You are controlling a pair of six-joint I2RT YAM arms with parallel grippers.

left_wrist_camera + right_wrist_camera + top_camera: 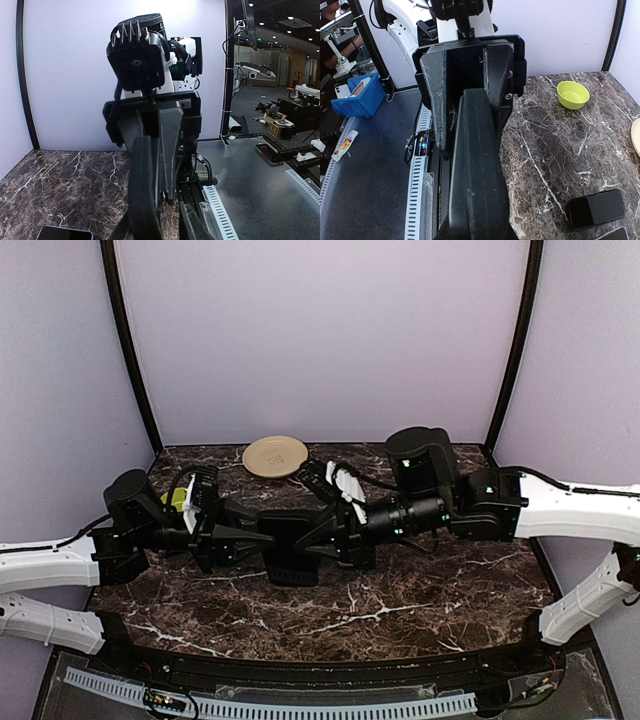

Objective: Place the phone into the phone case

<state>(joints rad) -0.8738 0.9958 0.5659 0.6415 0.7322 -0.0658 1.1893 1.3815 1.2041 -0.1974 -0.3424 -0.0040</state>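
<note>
Black phone [596, 208] flat on table [545, 150]: rigid, glossy, likely slippery; grasp long edges. Left gripper [255, 536], right gripper [325, 532]: grip cannot be told.

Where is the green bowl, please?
In the overhead view, the green bowl sits on the table, left side, behind the left arm and left of the beige plate.

I'm seeing white shells covering the left arm [45, 568] and right arm [575, 508] beside the table [420, 612], screws dotting the black left gripper [258, 536].
</note>
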